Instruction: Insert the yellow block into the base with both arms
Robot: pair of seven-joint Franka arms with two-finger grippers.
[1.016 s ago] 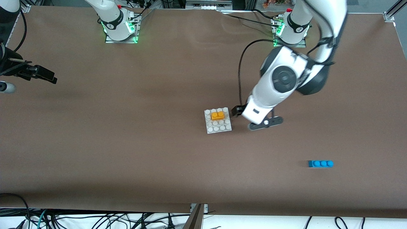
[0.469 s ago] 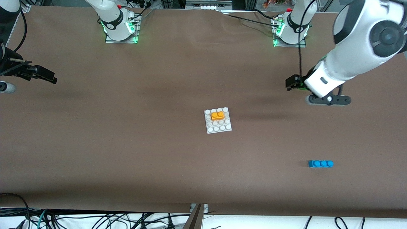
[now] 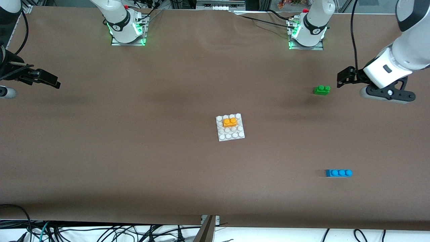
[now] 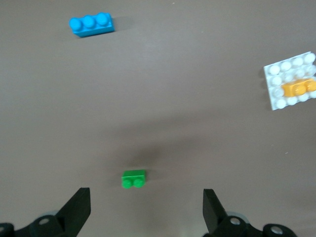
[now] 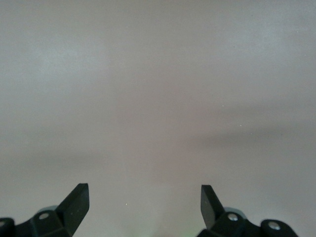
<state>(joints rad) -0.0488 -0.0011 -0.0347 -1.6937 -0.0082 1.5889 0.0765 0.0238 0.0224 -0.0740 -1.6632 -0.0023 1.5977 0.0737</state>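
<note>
The yellow block (image 3: 229,121) sits pressed onto the studs of the white base (image 3: 231,135) in the middle of the table, along the base's edge farther from the front camera. The left wrist view shows the same block (image 4: 298,88) on the base (image 4: 278,102). My left gripper (image 3: 343,78) hangs open and empty over the table toward the left arm's end, well apart from the base. Its fingers (image 4: 79,207) stand wide apart around the left gripper's gap (image 4: 145,212). My right gripper (image 3: 50,80) waits open at the right arm's end, over bare table (image 5: 143,207).
A green two-stud brick (image 3: 321,89) lies beside the left gripper, also seen as the green brick (image 4: 134,178) just ahead of its fingers. A blue three-stud brick (image 3: 338,172) lies nearer the front camera, toward the left arm's end.
The left arm has swung away from beside the base toward its own end of the table, uncovering the green brick. The yellow block, base and right arm have not moved.
</note>
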